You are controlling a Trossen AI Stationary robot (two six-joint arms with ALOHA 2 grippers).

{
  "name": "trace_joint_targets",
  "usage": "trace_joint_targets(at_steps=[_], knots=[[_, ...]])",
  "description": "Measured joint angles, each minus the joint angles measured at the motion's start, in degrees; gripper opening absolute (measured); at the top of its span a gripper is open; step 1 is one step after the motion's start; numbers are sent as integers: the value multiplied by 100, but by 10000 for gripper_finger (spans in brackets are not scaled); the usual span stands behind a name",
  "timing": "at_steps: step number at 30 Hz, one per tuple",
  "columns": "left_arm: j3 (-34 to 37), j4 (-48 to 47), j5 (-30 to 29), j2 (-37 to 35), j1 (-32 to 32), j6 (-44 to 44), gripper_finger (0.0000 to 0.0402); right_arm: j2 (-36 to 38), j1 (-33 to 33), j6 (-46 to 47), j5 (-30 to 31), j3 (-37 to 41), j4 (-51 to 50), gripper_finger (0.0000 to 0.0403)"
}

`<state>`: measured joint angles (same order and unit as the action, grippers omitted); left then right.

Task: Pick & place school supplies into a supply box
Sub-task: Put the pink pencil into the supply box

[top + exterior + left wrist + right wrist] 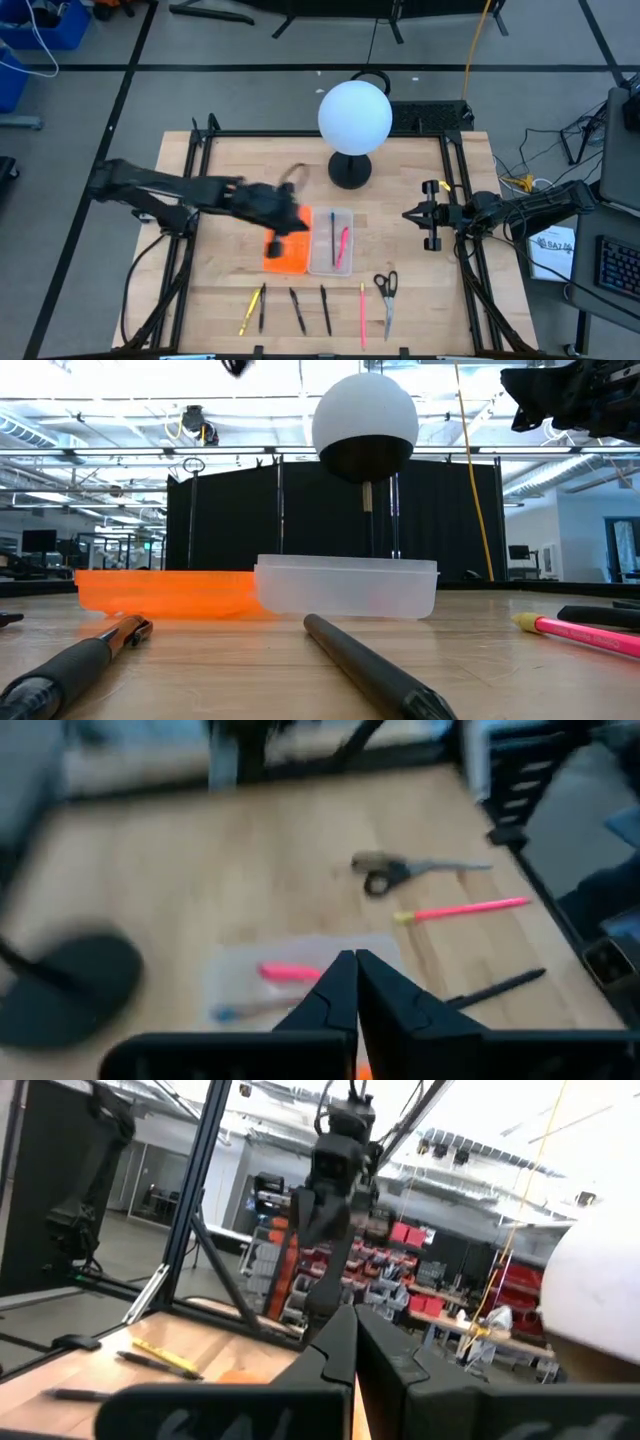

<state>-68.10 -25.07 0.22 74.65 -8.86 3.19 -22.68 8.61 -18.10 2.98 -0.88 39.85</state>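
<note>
Overhead, the left gripper (296, 222) hangs clenched and empty above the orange rectangle (285, 252), just at nine o'clock from the clear supply box (331, 241). That box sits mid-table and holds a pink pen (343, 243) and a blue pen (332, 227). Toward six o'clock, along the table's near edge, lie a yellow pencil (248, 310), black pens (297, 310), another pink pen (362, 312) and scissors (387, 297). At three o'clock the right gripper (412, 214) waits, clenched on nothing.

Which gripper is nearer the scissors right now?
Right. The right gripper hangs at the table's right side, just beyond the scissors; the left gripper is over the orange tray, farther off.
</note>
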Motion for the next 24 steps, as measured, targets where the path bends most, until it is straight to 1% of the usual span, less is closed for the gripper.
trace_joint_targets(at_steps=[2, 4, 5, 7, 9, 11, 14, 16, 19, 21, 24], knots=[[371, 311, 168, -626, 38, 802, 8, 2, -1, -151, -2, -1, 104, 0], [889, 612, 599, -1203, 211, 1493, 6, 2, -1, -271, -2, 0, 192, 0], [1200, 663, 875, -1465, 340, 1679, 4, 2, 1, -286, 5, 0, 206, 0], [1864, 808, 1365, -1907, 671, 1750, 5, 2, -1, -286, 13, 1, 175, 0], [2594, 1122, 1702, -2328, 1029, 1752, 5, 2, -1, -277, 13, -1, 122, 0], [3318, 1728, 2059, -2662, 1327, 1727, 3, 0, -1, -312, 14, 0, 104, 0], [4271, 2586, 2636, -3034, 1626, 1477, 3, 0, -1, -656, 41, 1, 190, 0], [4768, 3147, 2690, -3292, 1672, 1251, 3, 0, 1, -796, 292, 1, 282, 0], [5511, 3786, 2580, -3595, 1672, 1086, 2, -11, -1, -514, 925, 1, 114, 0], [5948, 4264, 2545, -3765, 1672, 1167, 2, -70, -3, -328, 1278, 1, 13, 0], [6584, 5290, 2495, -3839, 1675, 1413, 2, -168, -3, -66, 1871, 1, 137, 0]])
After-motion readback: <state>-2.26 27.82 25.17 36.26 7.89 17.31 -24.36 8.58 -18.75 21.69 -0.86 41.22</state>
